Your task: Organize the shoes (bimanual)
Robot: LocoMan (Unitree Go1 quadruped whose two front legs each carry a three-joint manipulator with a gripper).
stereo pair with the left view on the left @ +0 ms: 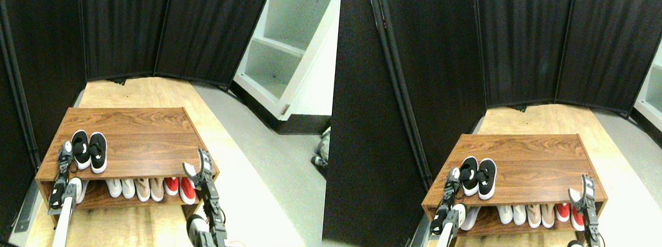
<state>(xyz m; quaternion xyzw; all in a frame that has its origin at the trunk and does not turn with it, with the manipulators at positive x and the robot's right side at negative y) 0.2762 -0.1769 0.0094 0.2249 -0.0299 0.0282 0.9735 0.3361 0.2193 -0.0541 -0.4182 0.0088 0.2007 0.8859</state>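
Both grippers, left gripper (pixel 66 151) and right gripper (pixel 197 164), flank the rack (pixel 142 130); right spread, left's spread unclear. Black shoes (pixel 89 151) sit paired atop the rack's left front.

No text, label, brand name or number could be read anywhere; the white mark on the black shoes (pixel 89 150) was too small to make out.

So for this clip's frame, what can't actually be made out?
- Left gripper, stereo pair view: too small to read its jaws.
- White, beige and red shoes: back ends hidden under the wooden rack.
- Both manipulators' bases: cut off by the bottom edge.
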